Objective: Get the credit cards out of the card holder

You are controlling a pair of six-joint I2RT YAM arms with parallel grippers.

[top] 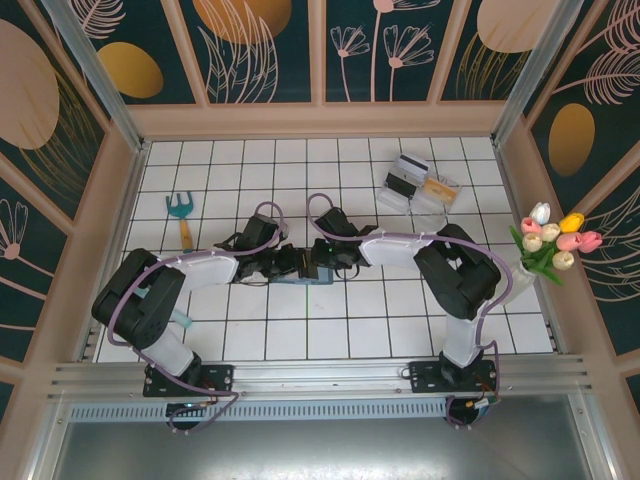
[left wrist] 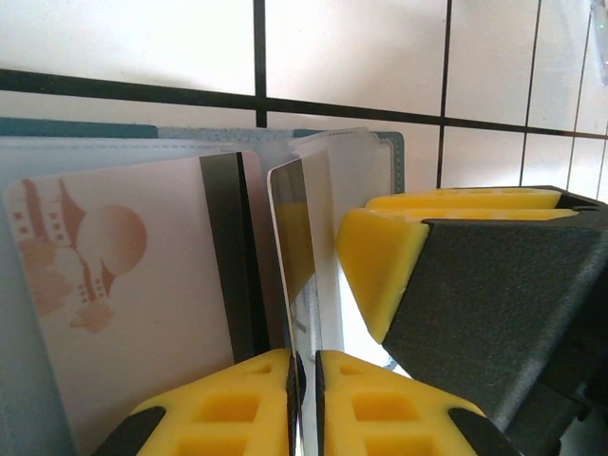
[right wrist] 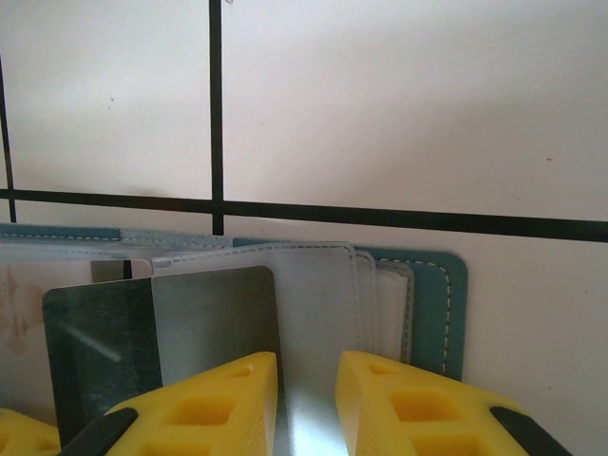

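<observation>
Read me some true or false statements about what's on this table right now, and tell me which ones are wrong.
1. The left gripper is closing on a silvery card at its edge. True.
2. The card holder is folded shut. False: it lies open, with clear sleeves showing.
3. The garden fork lies beside the tulips. False: it lies on the left side, far from them.
4. A clear tray with cards in it sits far right on the table. True.
5. The tulips lie mid-table. False: they stand at its right edge.
</observation>
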